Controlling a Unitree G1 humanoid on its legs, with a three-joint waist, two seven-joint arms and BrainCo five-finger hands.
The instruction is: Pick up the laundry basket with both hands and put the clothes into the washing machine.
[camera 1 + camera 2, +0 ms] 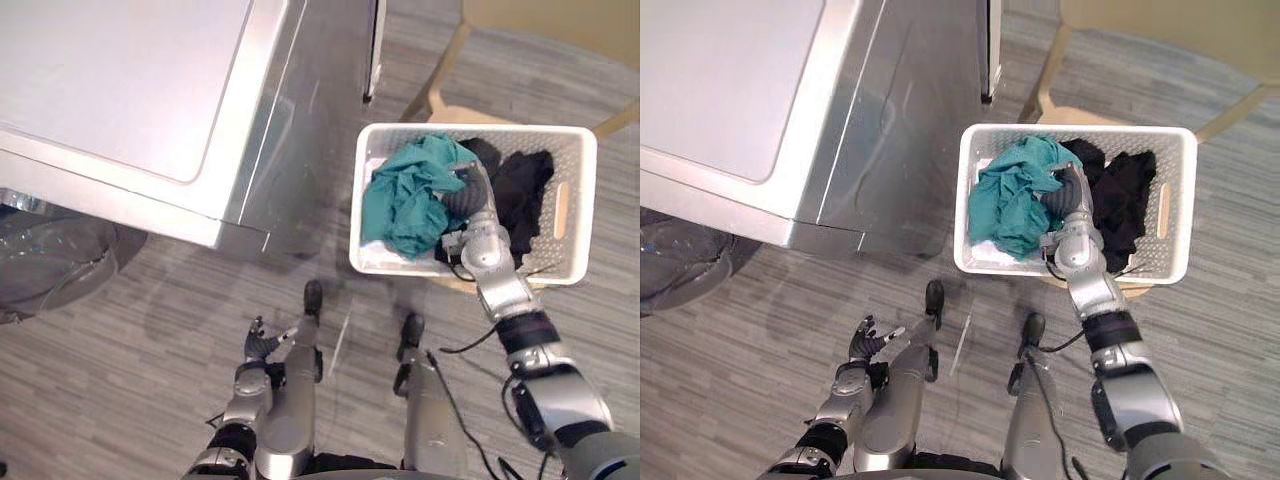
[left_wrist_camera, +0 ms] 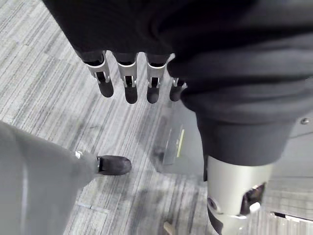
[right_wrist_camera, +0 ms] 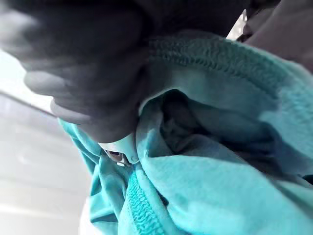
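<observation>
1. Left eye view: I see the white perforated laundry basket [image 1: 580,170] resting on a pale wooden chair [image 1: 465,113], just beside the silver washing machine [image 1: 120,90]. A crumpled teal garment [image 1: 408,200] fills the basket's half nearer the machine, and black clothes [image 1: 522,190] lie in the other half. My right robot hand [image 1: 468,192] is inside the basket, against the teal cloth.
2. Right eye view: my left robot hand [image 1: 868,342] hangs low over the grey plank floor [image 1: 740,350], well apart from the basket.
3. Left wrist view: its fingers [image 2: 130,83] are straight and relaxed, holding nothing.
4. Right wrist view: teal folds with a ribbed seam bury the fingertips, so I cannot tell whether that hand is grasping.
</observation>
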